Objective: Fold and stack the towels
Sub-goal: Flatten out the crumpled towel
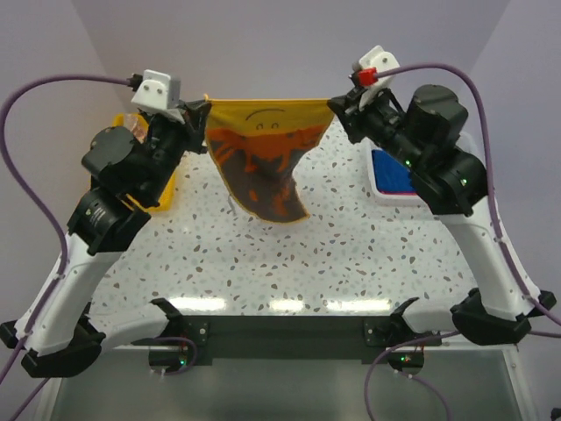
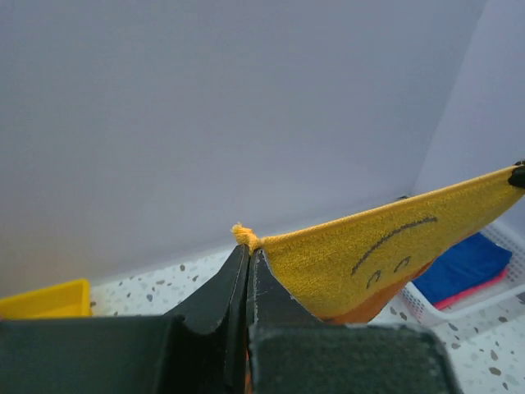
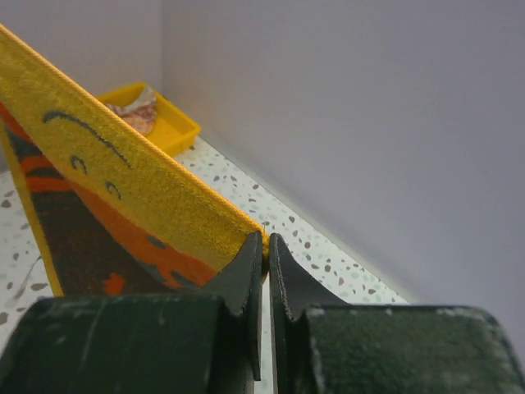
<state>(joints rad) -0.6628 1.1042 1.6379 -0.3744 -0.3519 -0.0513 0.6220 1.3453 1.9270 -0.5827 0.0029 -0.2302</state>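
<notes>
So right now we're at the spread-it-out part of folding: the orange towel with the yellow edge hangs in the air over the table, pulled taut along its top edge. The left gripper is pinched tight on one top corner and the right gripper on the other. The blue towel sits folded in the white basket on the right, with what looks like a pink one under it. My guess for the next move: lower it so the dangling bottom lands flat, then bring the held edge over evenly, both arms in sync, or it'll wrinkle.
</notes>
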